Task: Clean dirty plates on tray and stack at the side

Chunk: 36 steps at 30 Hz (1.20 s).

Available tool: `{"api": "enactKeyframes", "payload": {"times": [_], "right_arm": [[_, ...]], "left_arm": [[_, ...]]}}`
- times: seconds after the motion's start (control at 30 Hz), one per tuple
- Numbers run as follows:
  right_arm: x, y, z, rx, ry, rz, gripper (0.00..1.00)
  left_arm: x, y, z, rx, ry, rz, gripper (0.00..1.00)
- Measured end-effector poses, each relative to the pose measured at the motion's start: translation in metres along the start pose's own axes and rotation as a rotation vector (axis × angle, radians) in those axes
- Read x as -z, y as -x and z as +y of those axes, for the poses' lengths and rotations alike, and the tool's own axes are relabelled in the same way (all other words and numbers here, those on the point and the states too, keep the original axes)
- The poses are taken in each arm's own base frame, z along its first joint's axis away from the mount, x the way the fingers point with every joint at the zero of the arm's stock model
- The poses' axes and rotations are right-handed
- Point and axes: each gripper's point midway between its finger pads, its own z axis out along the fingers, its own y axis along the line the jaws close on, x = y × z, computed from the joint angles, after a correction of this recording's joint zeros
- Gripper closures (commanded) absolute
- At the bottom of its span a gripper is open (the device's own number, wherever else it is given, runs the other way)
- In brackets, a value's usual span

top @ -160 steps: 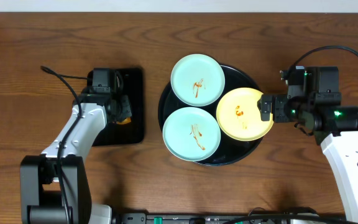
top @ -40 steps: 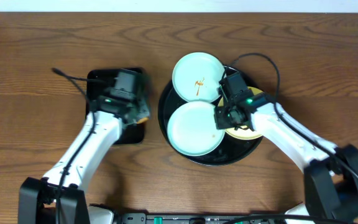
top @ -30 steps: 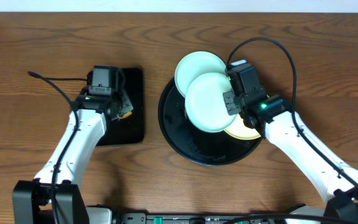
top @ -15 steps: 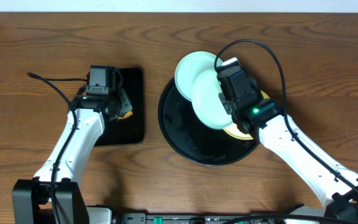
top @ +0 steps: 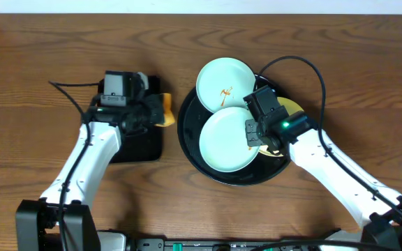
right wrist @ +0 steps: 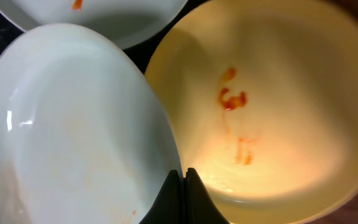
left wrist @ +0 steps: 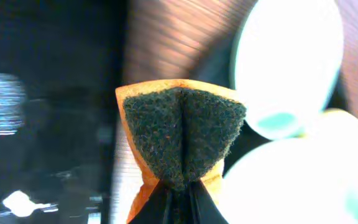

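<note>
A mint-blue plate sits at the front of the round black tray, and my right gripper is shut on its right rim. The right wrist view shows the shut jaws pinching that pale plate, its face almost free of smears. A pale yellow plate with red sauce smears lies beside it, mostly under my right arm in the overhead view. A second mint-blue plate with a smear sits at the tray's back. My left gripper is shut on an orange sponge, dark scouring side forward, just left of the tray.
A smaller black rectangular tray lies under my left arm, left of the round tray. Cables arc over each arm. Bare wood-grain tabletop spreads on both sides and at the back.
My right gripper has brought the mint-blue plate down and forward to the tray's front. My left gripper has moved right with the sponge, from over the rectangular tray to its right edge.
</note>
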Motion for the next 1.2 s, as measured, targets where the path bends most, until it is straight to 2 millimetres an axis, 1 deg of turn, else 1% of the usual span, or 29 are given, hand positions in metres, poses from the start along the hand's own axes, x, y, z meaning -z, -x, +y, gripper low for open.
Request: {"api": "enactKeyframes", "payload": {"times": [0.1,0.2,0.3,0.33,0.37,0.4,0.43,0.47,0.6,0.73,0.83,0.93,1.03,1.1,1.2], "right_arm": [[-0.012,-0.009,0.005,-0.020,0.021,0.039,0.99],[-0.019,-0.015,0.011,-0.035,0.049,0.076,0.97],[-0.026,-0.023,0.016,-0.058,0.070,0.117,0.97],[-0.028,-0.025,0.018,-0.068,0.075,0.131,0.93],[-0.030,-0.027,0.019,-0.075,0.077,0.140,0.84],[-0.032,-0.028,0.020,-0.085,0.081,0.150,0.70],[-0.034,-0.030,0.021,-0.091,0.083,0.159,0.62],[-0.035,-0.031,0.021,-0.099,0.086,0.168,0.58],[-0.036,-0.034,0.024,-0.103,0.100,0.182,0.55],[-0.035,-0.038,0.027,-0.105,0.116,0.201,0.52],[-0.034,-0.042,0.028,-0.105,0.126,0.221,0.51],[-0.033,-0.044,0.028,-0.105,0.125,0.231,0.51],[-0.032,-0.041,0.025,-0.113,0.122,0.222,0.51],[-0.031,-0.036,0.021,-0.127,0.123,0.207,0.53],[-0.032,-0.028,0.013,-0.157,0.119,0.184,0.64]], "left_arm": [[-0.006,-0.013,-0.027,-0.058,-0.070,0.036,0.93],[-0.011,-0.026,-0.051,-0.116,-0.122,0.062,0.93],[-0.014,-0.039,-0.071,-0.168,-0.157,0.085,0.93],[-0.016,-0.045,-0.077,-0.187,-0.164,0.094,0.92],[-0.017,-0.048,-0.080,-0.193,-0.162,0.099,0.93],[-0.018,-0.052,-0.083,-0.197,-0.158,0.103,0.92],[-0.020,-0.055,-0.086,-0.197,-0.152,0.106,0.93],[-0.021,-0.059,-0.088,-0.195,-0.146,0.109,0.93],[-0.024,-0.070,-0.097,-0.177,-0.137,0.124,0.93],[-0.028,-0.085,-0.107,-0.188,-0.137,0.152,0.92],[-0.039,-0.106,-0.112,-0.194,-0.126,0.208,0.92],[-0.050,-0.121,-0.112,-0.163,-0.106,0.253,0.93],[-0.063,-0.134,-0.110,-0.119,-0.080,0.293,0.93],[-0.070,-0.140,-0.110,-0.094,-0.071,0.307,0.92],[-0.077,-0.142,-0.115,-0.069,-0.081,0.304,0.93]]}}
